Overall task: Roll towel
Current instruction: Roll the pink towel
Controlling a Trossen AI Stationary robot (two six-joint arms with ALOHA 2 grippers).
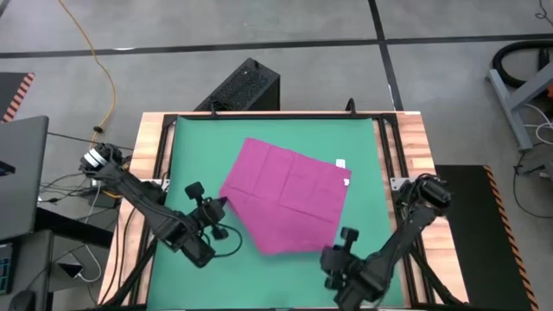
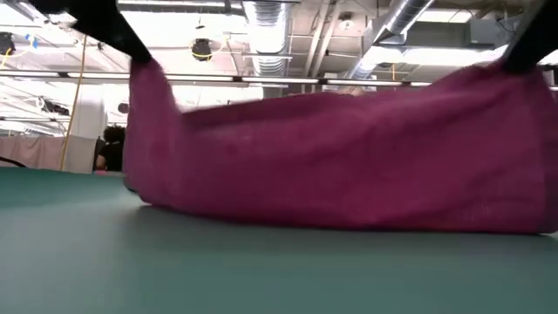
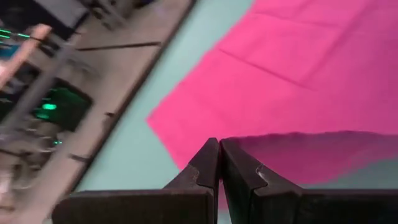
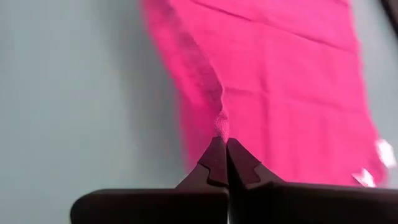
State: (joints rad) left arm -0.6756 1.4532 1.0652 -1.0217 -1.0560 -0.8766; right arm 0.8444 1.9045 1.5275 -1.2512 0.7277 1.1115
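Note:
The magenta towel (image 1: 289,194) lies on the green mat (image 1: 186,155), with its white tag (image 1: 341,164) at the far right edge. My left gripper (image 1: 222,206) is shut at the towel's left corner. My right gripper (image 1: 344,235) is shut at its near right corner. In the low view the towel's near edge (image 2: 331,105) is raised between the two held ends and sags a little in the middle. Its lower part (image 2: 349,218) rests on the mat. My left gripper pinches the towel's left corner (image 3: 235,142) between its two shut fingers, coming in slanting down from the table's left. The held edge runs away from the fingertips, lifted off the mat. One layer or several, I cannot tell. My right gripper pinches a small bunch of cloth at the towel's near right corner (image 4: 221,127) between its shut fingers, slanting down from the table's near right. Creases run from the pinch into the cloth. That corner is lifted, and the towel's far part lies on the mat.
A wooden frame (image 1: 406,147) borders the mat. A black box (image 1: 246,86) stands just beyond the table's far edge. A laptop (image 1: 22,173) and cables lie off the table's left side. Bare mat shows to the left of the towel and in front of it.

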